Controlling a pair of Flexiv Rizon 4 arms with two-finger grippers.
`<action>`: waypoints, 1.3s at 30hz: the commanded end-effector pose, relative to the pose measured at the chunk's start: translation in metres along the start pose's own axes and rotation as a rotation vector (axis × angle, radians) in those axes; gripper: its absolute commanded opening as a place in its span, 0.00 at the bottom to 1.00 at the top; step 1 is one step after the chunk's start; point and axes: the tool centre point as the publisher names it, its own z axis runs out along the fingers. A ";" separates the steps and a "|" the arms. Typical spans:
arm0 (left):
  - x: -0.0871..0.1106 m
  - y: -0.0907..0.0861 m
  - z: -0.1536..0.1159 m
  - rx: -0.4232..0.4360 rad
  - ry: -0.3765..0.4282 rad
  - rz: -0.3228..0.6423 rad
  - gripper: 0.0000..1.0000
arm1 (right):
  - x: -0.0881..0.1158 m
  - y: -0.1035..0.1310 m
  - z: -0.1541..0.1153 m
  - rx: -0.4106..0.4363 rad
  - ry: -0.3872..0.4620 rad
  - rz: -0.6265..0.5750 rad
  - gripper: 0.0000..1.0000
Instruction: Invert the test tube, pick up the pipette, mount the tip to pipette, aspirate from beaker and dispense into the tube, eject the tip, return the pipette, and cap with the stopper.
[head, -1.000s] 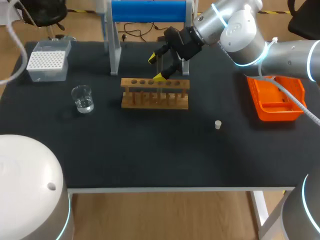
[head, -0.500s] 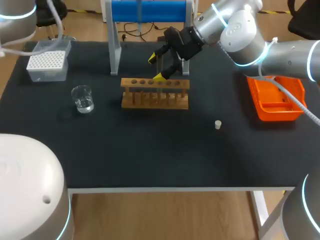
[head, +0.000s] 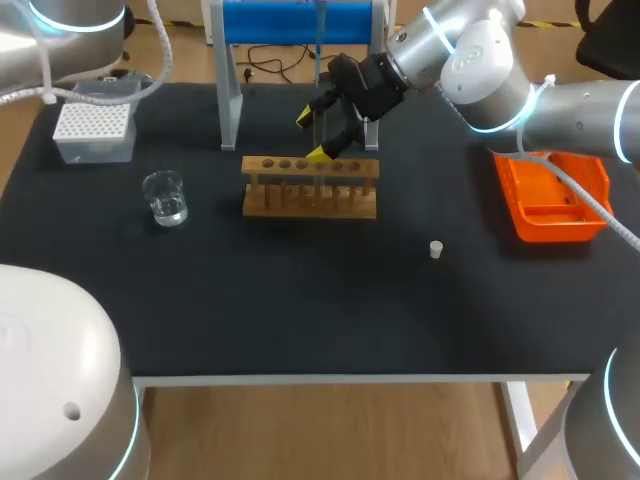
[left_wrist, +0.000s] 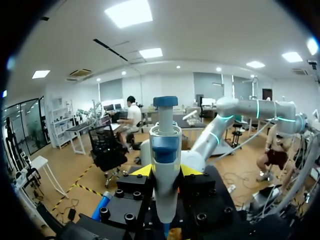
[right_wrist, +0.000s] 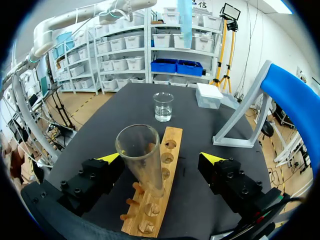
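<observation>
our right arm comes in from the upper right of the head view, and the right gripper (head: 314, 135) hangs over the wooden rack (head: 310, 187) in the upper middle of the black table (head: 300, 300). in the right wrist view its yellow fingers are spread wide, and the test tube (right_wrist: 140, 150) stands between them with its open mouth up and its foot in the rack. it leans a little, and neither finger touches it. the beaker (head: 165, 197), with some clear liquid in it, sits left of the rack. the white tip box (head: 95, 125) is in the upper left corner of the table. the small white stopper (head: 436, 249) lies alone on the cloth, lower right of the rack. the orange tray (head: 550, 195) rests at the right edge. the stand with the blue bar (head: 295, 20) rises behind the rack at the top of the frame. our left arm shows only at the upper left and lower left corners of the head view. in the left wrist view the left gripper (left_wrist: 165, 171) pinches the pipette (left_wrist: 165, 145) from both sides, its blue plunger pointing away from the fingers.
</observation>
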 end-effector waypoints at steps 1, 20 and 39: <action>-0.002 0.001 -0.002 -0.009 -0.010 -0.016 0.00 | 0.000 0.000 -0.001 0.003 0.002 0.001 1.00; -0.002 0.001 -0.002 -0.009 -0.010 -0.016 0.00 | 0.000 0.000 -0.001 0.003 0.002 0.001 1.00; -0.002 0.001 -0.002 -0.009 -0.010 -0.016 0.00 | 0.000 0.000 -0.001 0.003 0.002 0.001 1.00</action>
